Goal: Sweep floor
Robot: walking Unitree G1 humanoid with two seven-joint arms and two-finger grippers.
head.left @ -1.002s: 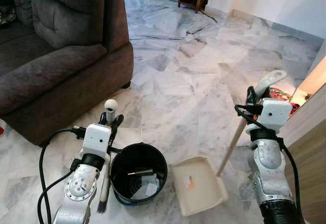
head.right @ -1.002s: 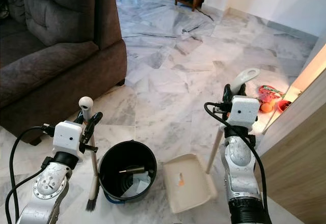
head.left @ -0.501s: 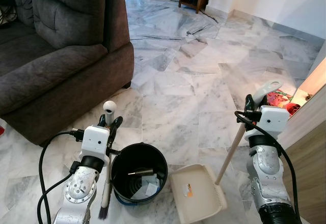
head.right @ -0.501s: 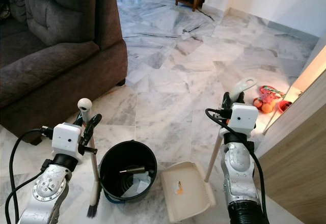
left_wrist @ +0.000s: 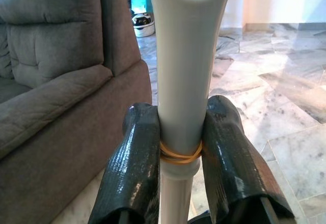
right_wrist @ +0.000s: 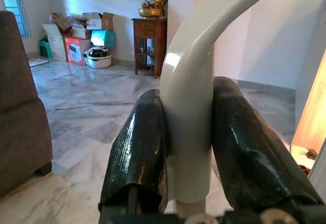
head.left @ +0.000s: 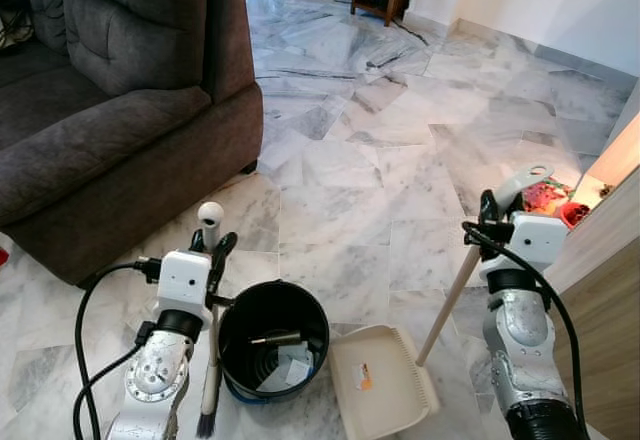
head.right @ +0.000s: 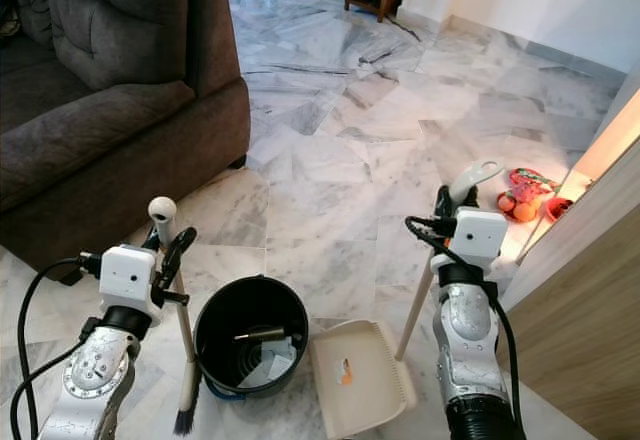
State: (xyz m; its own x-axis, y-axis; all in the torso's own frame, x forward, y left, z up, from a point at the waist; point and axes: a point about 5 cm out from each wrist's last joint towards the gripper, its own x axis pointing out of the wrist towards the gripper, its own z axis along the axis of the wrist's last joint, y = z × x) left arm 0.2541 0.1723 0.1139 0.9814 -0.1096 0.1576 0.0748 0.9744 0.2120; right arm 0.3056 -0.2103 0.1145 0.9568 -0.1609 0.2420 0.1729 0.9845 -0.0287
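Gripping the brush (head.left: 212,360) near the top of its pale handle, the left gripper (left_wrist: 178,147) has both fingers pressed against it, bristles hanging above the marble floor (head.left: 350,180) just beside the black bucket (head.left: 273,352). Over on the right, the right gripper (right_wrist: 186,147) is clamped around the dustpan (head.left: 382,385) handle, the pan held up off the floor right beside the bucket. Inside the bucket lie a dark coiled hose, a metal piece and white paper. A brown sofa (head.left: 110,100) stands behind.
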